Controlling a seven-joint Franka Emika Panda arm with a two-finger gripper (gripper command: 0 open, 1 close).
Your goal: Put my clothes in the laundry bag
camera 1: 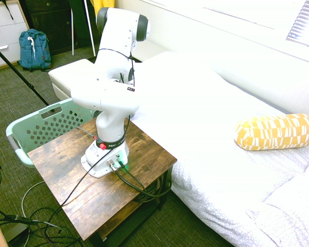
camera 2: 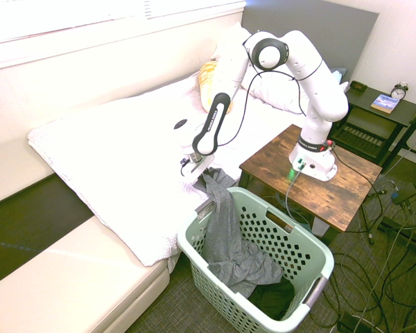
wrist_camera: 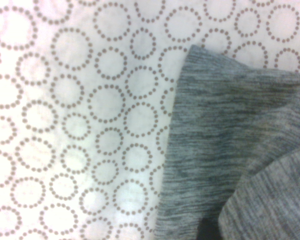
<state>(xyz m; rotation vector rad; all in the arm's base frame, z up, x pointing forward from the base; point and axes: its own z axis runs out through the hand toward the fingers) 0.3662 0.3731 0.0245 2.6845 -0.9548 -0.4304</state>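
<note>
First exterior view: laundry basket (camera 1: 51, 126) beside wood-grain table (camera 1: 100, 175); arm (camera 1: 113, 87) bent over bed (camera 1: 195, 118)

Second exterior view: grey garment (camera 2: 229, 239) slopes from bed edge over basket rim into perforated green basket; arm angled down, gripper (camera 2: 196, 177) at upper end, jaw state indeterminable

Wrist view: garment streaked, straight-edged, on ring-patterned sheet (wrist_camera: 90, 110)

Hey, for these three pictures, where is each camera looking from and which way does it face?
First exterior view: behind the arm, looking down past its table along the bed; most of the arm shows.
Second exterior view: opposite side, looking down over the basket to the bed and the whole arm.
Wrist view: close above the bedding, facing down at the grey shirt.
Both exterior views share arm, table, basket, bed.
</note>
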